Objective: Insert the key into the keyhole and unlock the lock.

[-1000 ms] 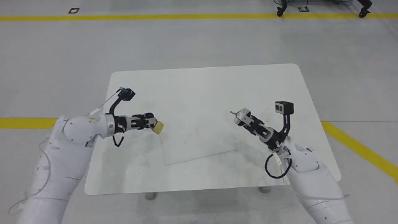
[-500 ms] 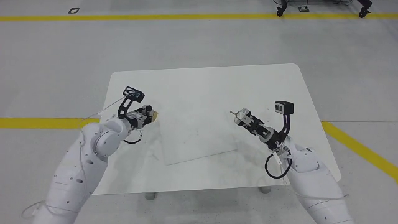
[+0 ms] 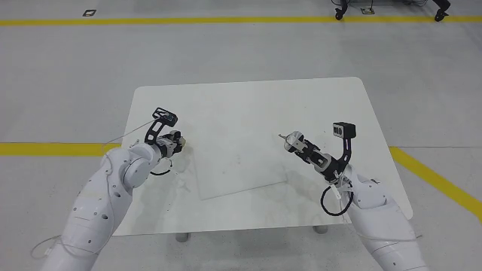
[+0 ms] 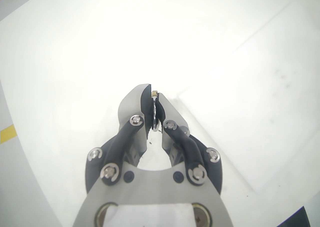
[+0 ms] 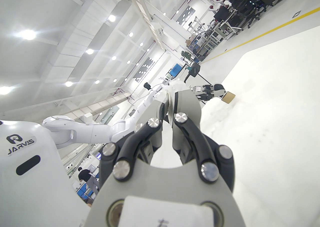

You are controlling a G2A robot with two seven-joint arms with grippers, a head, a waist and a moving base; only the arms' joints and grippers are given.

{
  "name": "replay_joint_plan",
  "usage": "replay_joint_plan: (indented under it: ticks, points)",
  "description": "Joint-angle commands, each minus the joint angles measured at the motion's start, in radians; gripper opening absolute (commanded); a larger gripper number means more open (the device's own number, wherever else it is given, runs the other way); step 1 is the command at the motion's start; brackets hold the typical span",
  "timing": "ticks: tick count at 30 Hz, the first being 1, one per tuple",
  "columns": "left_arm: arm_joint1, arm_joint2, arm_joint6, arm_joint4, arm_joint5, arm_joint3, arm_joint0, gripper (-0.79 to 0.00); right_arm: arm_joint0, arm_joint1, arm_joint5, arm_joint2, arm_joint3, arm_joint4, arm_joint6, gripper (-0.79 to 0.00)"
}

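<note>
My left gripper [image 3: 178, 142] hovers over the left part of the white table [image 3: 248, 102], shut on the silver shackle [image 4: 155, 112] of a brass padlock [image 5: 228, 97]. In the right wrist view the padlock's square brass body hangs past the left gripper's fingertips. In the left wrist view only a brass corner [image 4: 154, 92] peeks out between the pads. My right gripper [image 3: 288, 141] is over the right half of the table, shut on a small key whose thin blade [image 3: 281, 136] points toward the left arm. Over a third of the table's width separates the two grippers.
A thin white sheet [image 3: 237, 175] lies flat on the table between the arms, its edge [image 4: 250, 37] crossing the left wrist view. The near table edge [image 3: 226, 232] runs in front of both arms. Yellow floor lines pass either side of the table.
The left arm has swung its elbow inward, and its gripper has carried the padlock a little forward and to the left, turning it. The right arm has kept still.
</note>
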Motion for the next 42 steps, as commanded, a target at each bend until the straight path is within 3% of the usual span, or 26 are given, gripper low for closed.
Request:
replay_joint_plan:
  ticks: [1, 8, 18, 21, 24, 27, 30, 32, 33, 42]
  points:
    - [-0.002, 0.006, -0.003, 0.009, 0.013, 0.0, 0.0, -0.48, 0.0, 0.0, 0.0, 0.0, 0.0, 0.0, 0.0, -0.785]
    - [-0.008, 0.022, -0.007, 0.026, 0.024, 0.008, -0.005, -0.489, 0.0, 0.0, 0.0, 0.0, 0.0, 0.0, 0.0, -0.785]
    - [-0.009, 0.013, -0.002, 0.052, 0.044, 0.011, -0.002, -0.628, 0.0, 0.0, 0.0, 0.0, 0.0, 0.0, 0.0, -0.785]
    - [-0.013, 0.022, -0.001, 0.061, 0.052, 0.019, -0.007, -0.6, 0.0, 0.0, 0.0, 0.0, 0.0, 0.0, 0.0, -0.785]
    - [-0.019, 0.035, 0.004, 0.057, 0.055, 0.032, -0.014, -0.505, 0.0, 0.0, 0.0, 0.0, 0.0, 0.0, 0.0, -0.785]
    - [-0.023, 0.042, 0.004, 0.051, 0.051, 0.047, -0.023, -0.502, 0.0, 0.0, 0.0, 0.0, 0.0, 0.0, 0.0, -0.785]
    - [-0.027, 0.047, 0.008, 0.054, 0.053, 0.059, -0.032, -0.597, 0.0, 0.0, 0.0, 0.0, 0.0, 0.0, 0.0, -0.785]
    - [-0.029, 0.05, 0.011, 0.055, 0.054, 0.065, -0.035, -0.693, 0.0, 0.0, 0.0, 0.0, 0.0, 0.0, 0.0, -0.785]
    - [-0.03, 0.051, 0.011, 0.056, 0.055, 0.068, -0.037, -0.782, 0.0, 0.0, 0.0, 0.0, 0.0, 0.0, 0.0, -0.785]
    - [-0.037, 0.056, 0.014, 0.054, 0.061, 0.083, -0.043, -0.785, 0.0, 0.0, 0.0, 0.0, 0.0, 0.0, 0.0, -0.785]
